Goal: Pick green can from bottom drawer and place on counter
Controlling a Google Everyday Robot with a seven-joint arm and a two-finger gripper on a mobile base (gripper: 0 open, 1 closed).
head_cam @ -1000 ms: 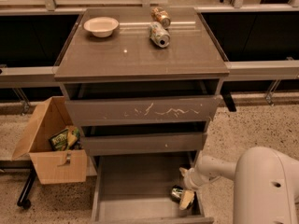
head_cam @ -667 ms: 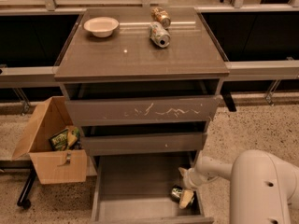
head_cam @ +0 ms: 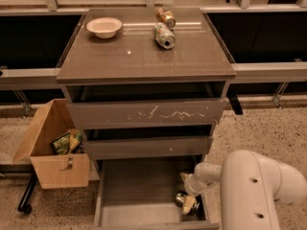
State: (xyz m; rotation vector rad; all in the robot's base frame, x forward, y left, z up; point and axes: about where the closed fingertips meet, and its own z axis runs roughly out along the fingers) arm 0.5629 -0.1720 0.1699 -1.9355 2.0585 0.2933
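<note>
The green can [head_cam: 180,198] lies in the bottom drawer [head_cam: 139,186], on its bare floor near the drawer's right wall and front edge. It is small and dark green, with a silver glint at one end. It is half hidden, so I cannot tell which way its long axis runs. The gripper [head_cam: 190,202] is down inside the same drawer, close to the can. It is wide open and has not clamped on
</note>
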